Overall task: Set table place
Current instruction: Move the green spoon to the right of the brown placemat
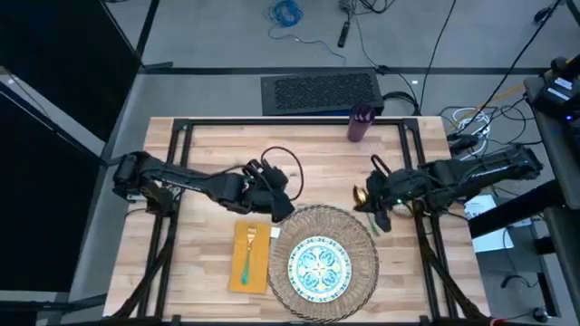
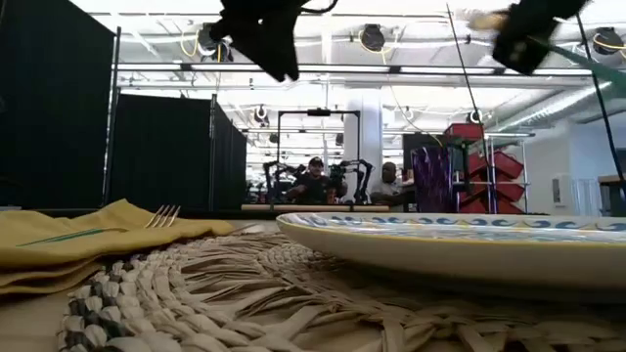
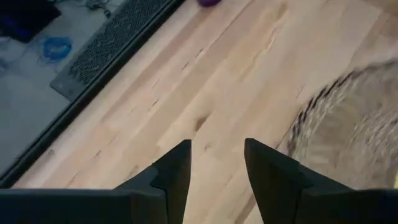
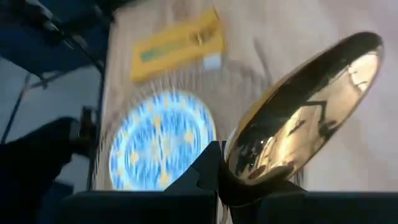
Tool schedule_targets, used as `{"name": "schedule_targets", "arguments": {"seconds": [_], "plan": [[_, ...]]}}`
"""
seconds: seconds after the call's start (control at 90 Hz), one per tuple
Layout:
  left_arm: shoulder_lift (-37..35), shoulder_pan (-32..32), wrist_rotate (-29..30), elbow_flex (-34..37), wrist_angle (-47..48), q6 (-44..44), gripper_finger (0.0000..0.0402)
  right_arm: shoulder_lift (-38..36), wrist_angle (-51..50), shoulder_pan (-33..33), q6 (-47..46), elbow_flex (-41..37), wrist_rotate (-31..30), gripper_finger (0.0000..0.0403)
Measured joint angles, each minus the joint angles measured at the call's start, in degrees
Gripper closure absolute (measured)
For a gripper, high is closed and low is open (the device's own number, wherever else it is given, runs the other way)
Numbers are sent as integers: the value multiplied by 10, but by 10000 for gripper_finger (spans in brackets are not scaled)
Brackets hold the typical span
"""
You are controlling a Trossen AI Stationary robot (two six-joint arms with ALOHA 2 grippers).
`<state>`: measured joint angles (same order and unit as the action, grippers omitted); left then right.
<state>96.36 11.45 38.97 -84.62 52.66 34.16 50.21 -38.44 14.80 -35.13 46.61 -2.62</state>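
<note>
A robotics lab or open workshop hall. Black curtains (image 2: 161, 152) beside the table (image 1: 208, 154), ceiling rails with lamps (image 2: 372, 37), red shelving (image 2: 489, 176), cables (image 1: 285, 13) across grey floor, seated people (image 2: 315, 181) at another arm rig (image 2: 342, 181) behind.

The table (image 1: 208, 154) is pale wood planks, smooth and pretty matt, and the placemat (image 1: 362, 237) is rough woven wicker. The plate (image 1: 319, 268) has a glossy glazed look, the napkin (image 1: 245, 272) is soft matt yellow cloth. The spoon (image 4: 305, 112) is shiny gold metal, mirror-polished enough to throw reflections.
</note>
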Motion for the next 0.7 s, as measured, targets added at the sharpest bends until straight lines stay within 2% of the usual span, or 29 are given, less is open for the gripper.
{"name": "schedule_targets", "arguments": {"seconds": [0.167, 0.333, 0.7], "plan": [[-1, 25, 87, 0, 79, 14, 265, 7, -91, 55, -164, 0, -39, 403], [-8, 54, 177, 0, 180, 57, 265, 39, -107, 109, -318, 0, -66, 403], [-16, 100, 186, 0, 288, 60, 265, 206, -113, 222, -549, 0, -44, 403]]}}
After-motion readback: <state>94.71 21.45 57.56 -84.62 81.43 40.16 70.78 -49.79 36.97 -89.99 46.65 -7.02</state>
